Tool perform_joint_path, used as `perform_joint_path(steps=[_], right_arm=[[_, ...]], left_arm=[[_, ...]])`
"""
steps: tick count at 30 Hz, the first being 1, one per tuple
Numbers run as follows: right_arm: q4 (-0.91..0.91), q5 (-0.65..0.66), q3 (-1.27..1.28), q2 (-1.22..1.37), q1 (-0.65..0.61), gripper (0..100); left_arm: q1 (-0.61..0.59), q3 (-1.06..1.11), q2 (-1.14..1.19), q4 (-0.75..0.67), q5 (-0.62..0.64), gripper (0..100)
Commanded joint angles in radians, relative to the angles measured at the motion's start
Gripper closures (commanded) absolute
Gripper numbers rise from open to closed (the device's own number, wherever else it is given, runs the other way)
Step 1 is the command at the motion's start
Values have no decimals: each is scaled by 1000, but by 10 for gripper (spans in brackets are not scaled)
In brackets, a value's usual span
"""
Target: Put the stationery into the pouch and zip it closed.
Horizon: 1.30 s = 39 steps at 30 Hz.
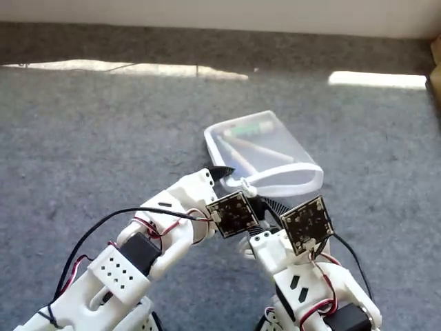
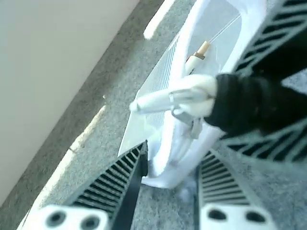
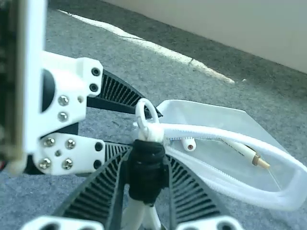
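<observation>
- Pouch [image 1: 270,160] of see-through white plastic lies on its side near the middle of the grey carpet [image 1: 103,138], right in front of both arms.
- Stationery is inside it: a pale pen with a tan tip [image 3: 242,152] shows through the open mouth, and a greenish item [image 1: 249,129] lies by the far wall of the pouch. The filling step looks done, as far as can be seen.
- The zip is not yet closed. Its two white sides gape apart in a long loop, and the zip pull [image 3: 148,130] sits at the end nearest the arms, so the whole length is left to run.
- Right gripper [image 3: 146,163] is closed on the black-wrapped tab of the zip pull, its ribbed black fingers [image 3: 184,191] pinching from both sides.
- Left gripper [image 2: 175,155] straddles the same end of the pouch, part-way closed with the corner between its jaws. It appears to be closing on the corner to steady the pouch.
- What is left, by my reading, is to draw the pull along the mouth to the far end.
- Carpet is a flat grey felt. Bright strips of sunlight [image 1: 138,67] cross its far side, and a pale wall [image 1: 207,14] runs behind.
</observation>
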Motion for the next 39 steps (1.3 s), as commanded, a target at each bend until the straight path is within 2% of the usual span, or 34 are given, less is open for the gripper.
perform_joint_path(steps=[1, 4, 10, 16, 23, 31, 39], right_arm=[[-2, -2, -73, -10, -12, 994], [-4, -2, -73, -10, -4, 994], [-108, -2, -64, -10, 177, 994], [-168, -6, -61, -10, 263, 994], [-217, -9, -59, -8, 386, 994], [-243, -9, -59, -5, 455, 994], [-243, -9, -58, -1, 456, 994]], left_arm=[[5, -8, -50, -14, 12, 932], [4, -8, -71, -14, 11, 998], [4, -8, -143, 95, 12, 993], [2, -7, -277, 213, 14, 994], [-74, -5, -397, 305, 14, 995], [-79, -5, -542, 448, 9, 995], [-81, 39, -708, 557, -32, 995]])
